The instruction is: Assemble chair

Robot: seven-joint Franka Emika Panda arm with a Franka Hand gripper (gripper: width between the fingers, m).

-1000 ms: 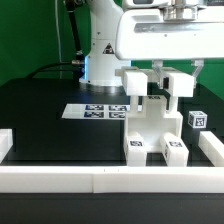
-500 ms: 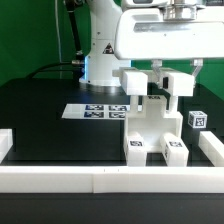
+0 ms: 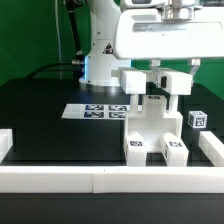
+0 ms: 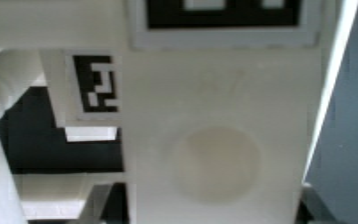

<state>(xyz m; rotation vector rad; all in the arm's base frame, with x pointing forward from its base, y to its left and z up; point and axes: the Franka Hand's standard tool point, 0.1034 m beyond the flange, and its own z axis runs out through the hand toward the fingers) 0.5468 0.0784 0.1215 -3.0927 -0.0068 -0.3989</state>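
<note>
The chair [image 3: 153, 128] stands as a joined white blocky assembly at the front right of the black table, with tag markers on its front feet. My gripper [image 3: 158, 88] hangs right over its top, fingers down around the right-hand white top block. In the wrist view a flat white chair panel [image 4: 211, 150] with a tag [image 4: 226, 12] at its far end fills the space between my gripper's [image 4: 208, 212] dark fingers, so it looks shut on that panel. A small loose white cube part [image 3: 197, 118] with a tag lies to the exterior view's right.
The marker board [image 3: 95, 110] lies flat behind the chair, toward the exterior view's left. Low white border rails run along the front [image 3: 100, 180] and both sides [image 3: 212, 150]. The arm's white base [image 3: 100, 60] stands at the back.
</note>
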